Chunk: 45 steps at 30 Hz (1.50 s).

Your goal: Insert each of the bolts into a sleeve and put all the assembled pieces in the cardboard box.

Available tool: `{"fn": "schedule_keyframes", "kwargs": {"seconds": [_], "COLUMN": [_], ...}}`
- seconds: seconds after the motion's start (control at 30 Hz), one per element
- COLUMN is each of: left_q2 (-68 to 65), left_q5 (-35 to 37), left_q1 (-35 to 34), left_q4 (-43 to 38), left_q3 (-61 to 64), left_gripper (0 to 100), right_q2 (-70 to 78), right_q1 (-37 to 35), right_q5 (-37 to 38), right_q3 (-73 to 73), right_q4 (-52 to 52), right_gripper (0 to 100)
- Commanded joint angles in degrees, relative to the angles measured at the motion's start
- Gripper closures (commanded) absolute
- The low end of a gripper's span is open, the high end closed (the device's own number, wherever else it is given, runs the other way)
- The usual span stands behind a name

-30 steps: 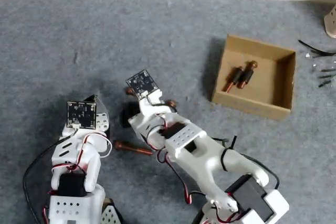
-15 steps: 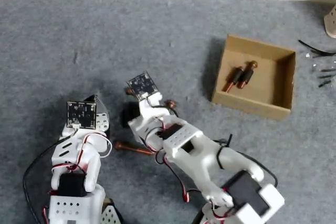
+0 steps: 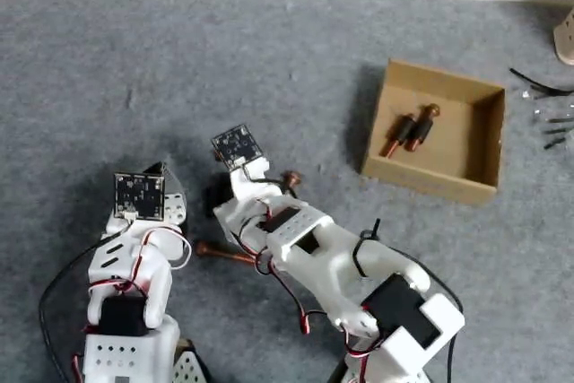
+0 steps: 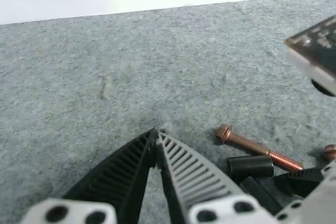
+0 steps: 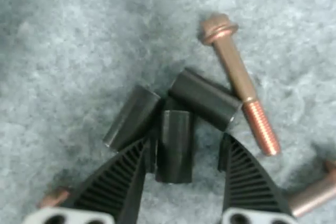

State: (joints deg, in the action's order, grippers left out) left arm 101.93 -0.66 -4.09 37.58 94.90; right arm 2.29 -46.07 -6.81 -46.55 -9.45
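Note:
Three black sleeves lie in a cluster on the grey carpet. My right gripper (image 5: 187, 148) is open, with one finger on each side of the middle sleeve (image 5: 176, 146). The other two sleeves (image 5: 131, 118) (image 5: 205, 98) lie against it. A copper bolt (image 5: 239, 82) rests beside the cluster, and another bolt (image 5: 311, 192) pokes in at the edge. My left gripper (image 4: 156, 132) is shut and empty, tips well above the carpet, short of a bolt (image 4: 252, 145) and a sleeve (image 4: 250, 166). The cardboard box (image 3: 491, 136) holds two assembled pieces (image 3: 411, 132).
One loose bolt (image 3: 229, 253) lies between the two arms, and a bolt head (image 3: 291, 178) shows beside the right arm. Black cable ties and small parts (image 3: 549, 114) lie right of the box. Open carpet stretches across the back and left.
The right arm has swung slightly left, its elbow and base link shifting left, with the wrist staying over the sleeves. The left arm has not moved.

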Motion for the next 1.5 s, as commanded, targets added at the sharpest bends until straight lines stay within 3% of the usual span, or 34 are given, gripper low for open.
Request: {"fn": "schedule_keyframes", "kwargs": {"seconds": [0.0, 0.2, 0.37, 0.57, 0.77, 0.9, 1.3, 1.47], "left_q2": [0.0, 0.0, 0.0, 0.0, 0.0, 0.0, 0.0, 0.0], "left_q5": [0.3, 0.3, 0.3, 0.3, 0.3, 0.3, 0.3, 0.1], "left_q1": [0.2, 0.2, 0.2, 0.2, 0.2, 0.2, 0.3, 3.2], "left_q4": [-1.1, -1.1, -1.1, -1.1, -1.1, -1.1, -1.1, -1.1], "left_q3": [-1.6, -1.4, -1.3, -1.4, -1.5, -1.4, -1.5, -1.1], "left_gripper": [99, 99, 99, 99, 99, 99, 99, 99], "right_q2": [-0.1, 0.0, -0.1, -0.3, -1.8, -10.7, -46.7, -57.9], "right_q1": [-0.6, -0.6, -0.6, -0.5, 0.4, 2.0, 12.2, 17.1], "right_q5": [-0.5, -0.4, -0.4, -0.3, 8.5, 8.5, 8.9, 8.9], "right_q3": [1.7, 2.2, 2.2, 2.2, 1.7, 0.0, -24.8, -31.1], "right_q4": [-1.1, -11.3, -11.6, -11.6, -11.6, -11.6, -2.2, -2.3], "right_gripper": [82.6, 83.8, 99.8, 99.5, 99.5, 99.5, 99.5, 99.5]}}
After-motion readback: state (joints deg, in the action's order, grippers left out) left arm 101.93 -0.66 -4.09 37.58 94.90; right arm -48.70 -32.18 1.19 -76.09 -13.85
